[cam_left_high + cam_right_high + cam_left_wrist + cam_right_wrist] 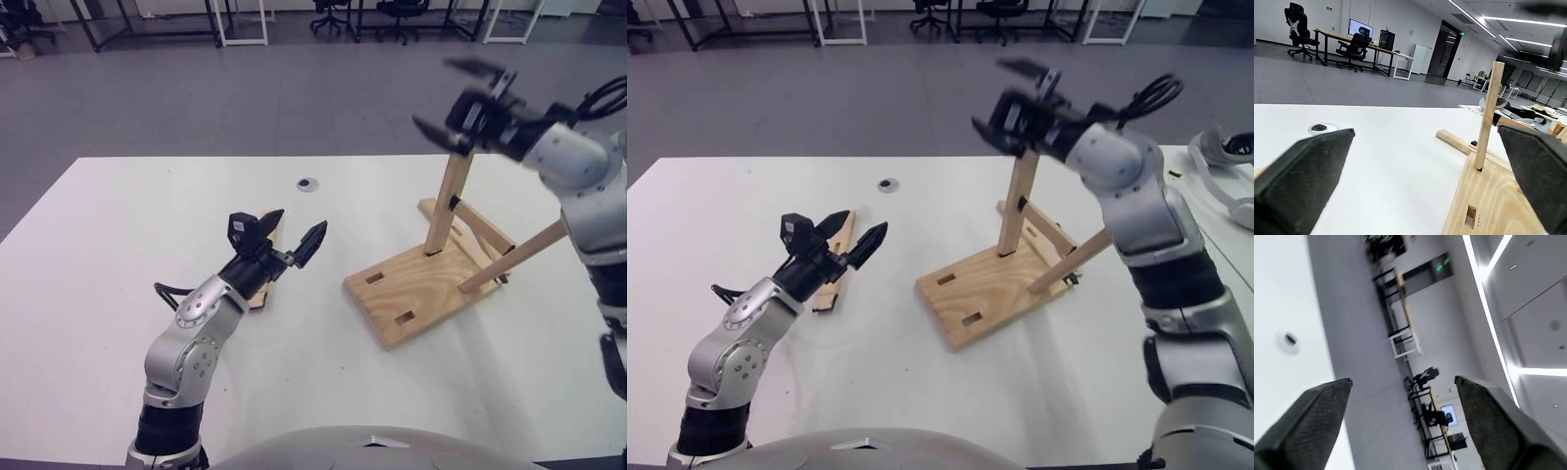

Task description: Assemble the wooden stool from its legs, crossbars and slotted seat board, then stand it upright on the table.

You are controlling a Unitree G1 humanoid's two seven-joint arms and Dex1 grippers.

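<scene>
L gripper (pixel 297 227) hung low over the table (pixel 118 245), fingers spread wide, nothing btw them. The loose wooden piece (pixel 830 297) lay flat on the table off to its left, so it sat below and to the left of the opening. Its long axis ran away from the robot and looked to lie at a slant to the line the gripper pointed along; exact angle hard to tell, since the arm covered its middle.

R gripper (pixel 433 93) was raised, also wide open and empty, just above and beside the top of the upright leg (pixel 449 201). That leg stood in a slot of the seat board (pixel 421 294), which lay flat, ahead of the L gripper and off to its right. A second leg (pixel 519 253) leaned at a slant from the board's far side, w/ a flat bar (pixel 475 223) lying beyond it. Two empty slots (pixel 375 278) faced the L gripper's side.

Judgement: L arm was much nearer the loose piece; R was well apart from it. A pick would prob. need the L gripper moved left and tipped down so its jaws straddled the piece across its narrow width.
</scene>
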